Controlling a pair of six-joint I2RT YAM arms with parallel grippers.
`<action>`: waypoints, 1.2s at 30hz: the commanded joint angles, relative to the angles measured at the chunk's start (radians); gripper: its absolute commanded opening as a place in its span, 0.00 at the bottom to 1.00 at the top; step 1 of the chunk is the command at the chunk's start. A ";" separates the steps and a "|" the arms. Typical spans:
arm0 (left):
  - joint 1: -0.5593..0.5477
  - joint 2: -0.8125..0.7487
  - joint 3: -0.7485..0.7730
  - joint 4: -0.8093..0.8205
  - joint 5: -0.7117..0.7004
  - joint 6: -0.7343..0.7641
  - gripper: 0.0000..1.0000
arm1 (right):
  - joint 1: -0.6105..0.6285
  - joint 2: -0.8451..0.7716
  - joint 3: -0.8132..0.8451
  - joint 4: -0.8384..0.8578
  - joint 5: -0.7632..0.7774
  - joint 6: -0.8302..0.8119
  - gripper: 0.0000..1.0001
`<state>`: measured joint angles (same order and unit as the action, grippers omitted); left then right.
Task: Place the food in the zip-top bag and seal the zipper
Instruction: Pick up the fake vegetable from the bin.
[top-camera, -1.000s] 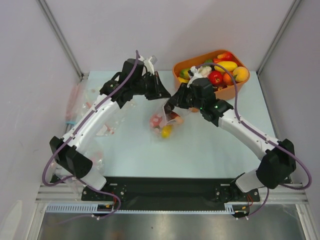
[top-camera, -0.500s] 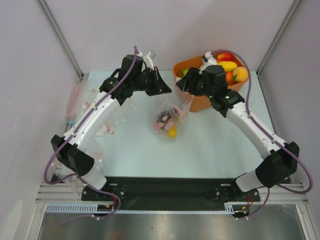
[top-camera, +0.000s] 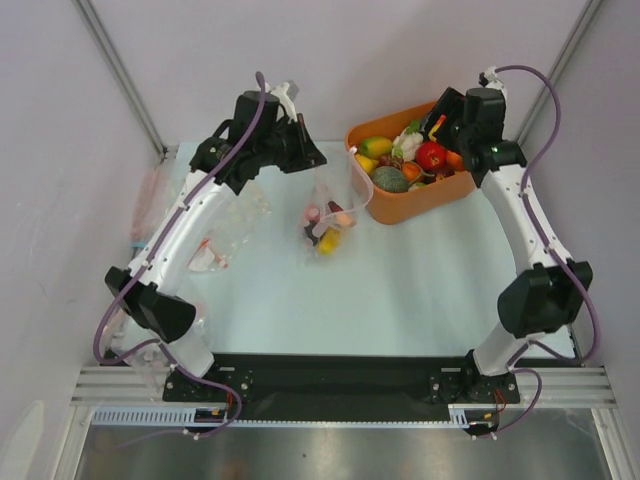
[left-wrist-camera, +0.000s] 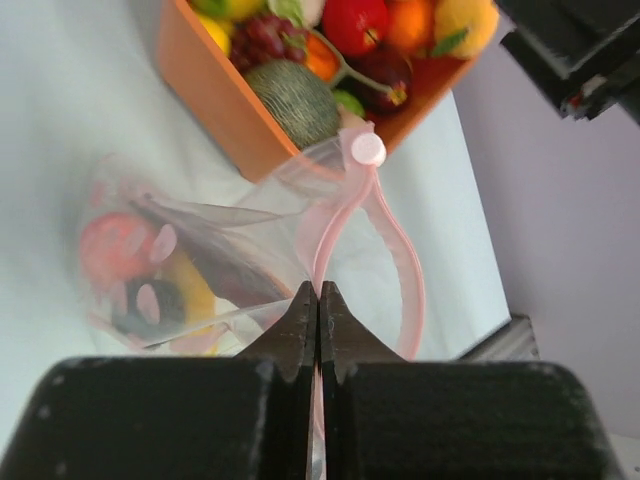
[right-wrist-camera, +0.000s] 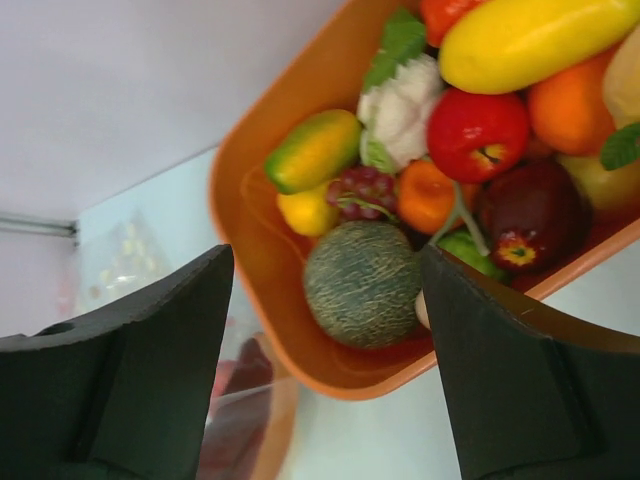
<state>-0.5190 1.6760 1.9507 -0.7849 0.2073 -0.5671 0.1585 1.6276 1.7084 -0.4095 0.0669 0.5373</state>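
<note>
- pinching the zipper (left-wrist-camera: 404, 272), left gripper (left-wrist-camera: 319, 300) has its jaws pressed together on the pink strip, holding the zip-top bag (left-wrist-camera: 215, 235) mouth up and open.
- bag bottom hangs above the table (top-camera: 400, 280), just beside the orange tub (left-wrist-camera: 205, 100); a few bits of food (left-wrist-camera: 112, 250) already inside.
- right gripper (right-wrist-camera: 325, 270) spread wide, empty, above the tub's pile.
- judged partway: many pieces left in the tub, zipper not yet sealed.

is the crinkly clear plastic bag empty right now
No, the left wrist view shows a red toy fruit and a yellow one inside the crinkly clear plastic bag.
</note>
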 joint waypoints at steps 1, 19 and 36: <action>0.028 -0.018 0.109 -0.014 -0.103 0.048 0.00 | -0.017 0.116 0.129 -0.100 0.086 0.001 0.81; 0.031 -0.035 0.119 -0.082 -0.184 0.108 0.00 | 0.012 0.601 0.407 -0.098 0.077 0.228 1.00; 0.033 -0.048 0.045 -0.065 -0.141 0.059 0.00 | 0.092 0.764 0.526 -0.024 0.434 0.339 0.99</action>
<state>-0.4892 1.6745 1.9923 -0.8959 0.0589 -0.4965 0.2474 2.3650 2.1700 -0.4709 0.3790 0.8642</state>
